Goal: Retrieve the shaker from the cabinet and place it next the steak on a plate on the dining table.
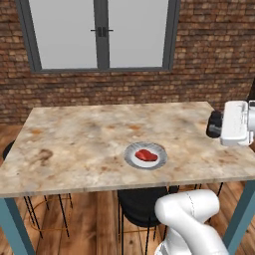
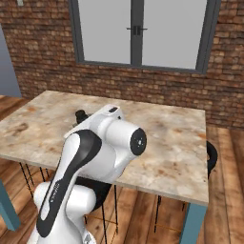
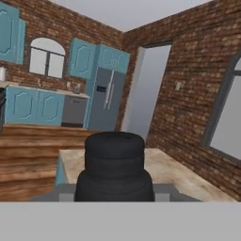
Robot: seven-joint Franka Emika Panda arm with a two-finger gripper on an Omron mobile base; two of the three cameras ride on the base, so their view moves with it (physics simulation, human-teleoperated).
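Tool (image 1: 215, 124) clamped on shaker (image 3: 114, 162), carried clear above the worktop (image 1: 74, 134) near its right edge in the left base view. Plate (image 1: 133, 155) with steak (image 1: 146, 155) sits at mid-worktop near the front edge, well apart from the tool, off to the tool's left and nearer the base. Shaker fills the middle of the hand view, dark and ribbed; long axis relative to the worktop hard to tell. Judged: next move needs a leftward carry toward the plate, then descent beside the steak.
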